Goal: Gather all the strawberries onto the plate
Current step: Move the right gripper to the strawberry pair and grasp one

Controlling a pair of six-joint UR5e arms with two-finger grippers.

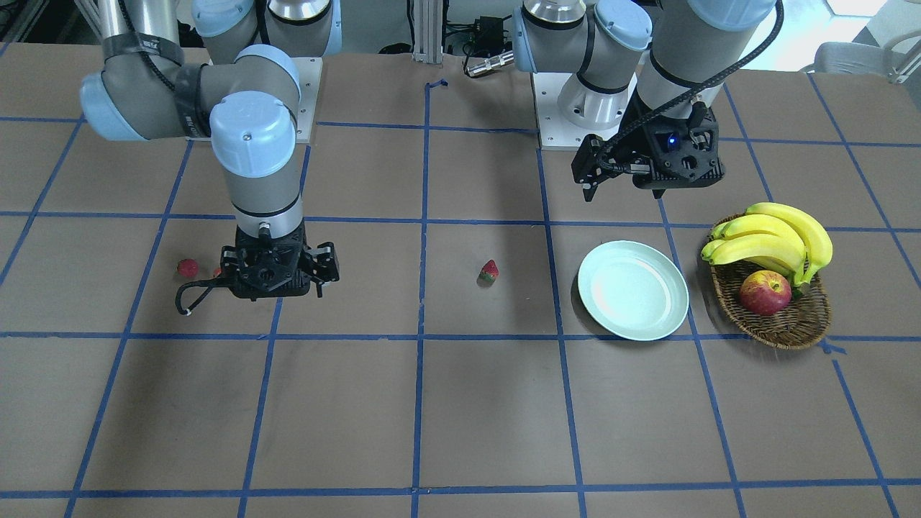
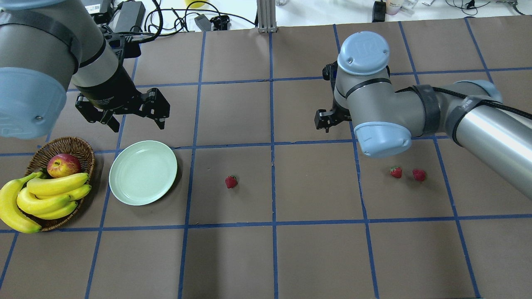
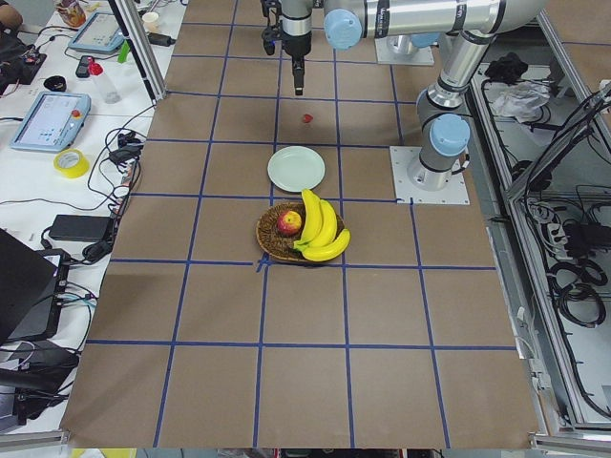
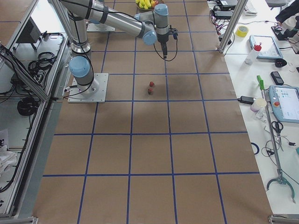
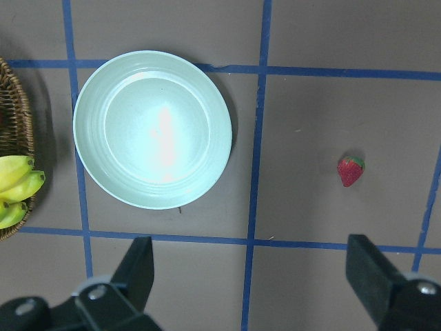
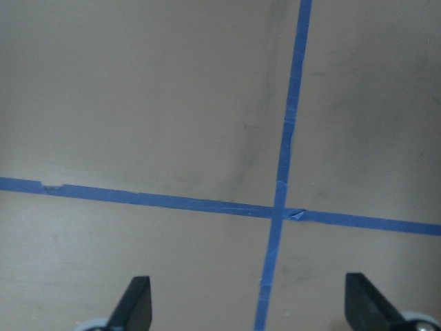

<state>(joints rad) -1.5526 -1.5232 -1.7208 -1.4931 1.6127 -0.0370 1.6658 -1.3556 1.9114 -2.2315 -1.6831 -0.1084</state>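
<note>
Left gripper (image 5: pixel 255 276): jaws spread wide, nothing held, hovering above the table. In its wrist view the plate (image 5: pixel 151 127) is at 11 o'clock with nothing on it, and the lone strawberry (image 5: pixel 350 170) is at 3 o'clock on bare table, well apart from the plate. The basket (image 2: pixel 85 151) sits just beside the plate at its 9 o'clock in the overhead view.

Right gripper (image 6: pixel 249 303): also spread wide and holding nothing, with only tape lines below it. In the overhead view the inner strawberry (image 2: pixel 396 172) and outer strawberry (image 2: pixel 419 175) lie at about 4 o'clock from it, near each other but not touching.

Handling, judged: the berries are tiny and light, probably smooth-skinned and tapered, so they may squirt out of a pinch. Grip across the widest part of the body below the green cap, squeezing gently. With the pair, a finger could knock the neighbour.
</note>
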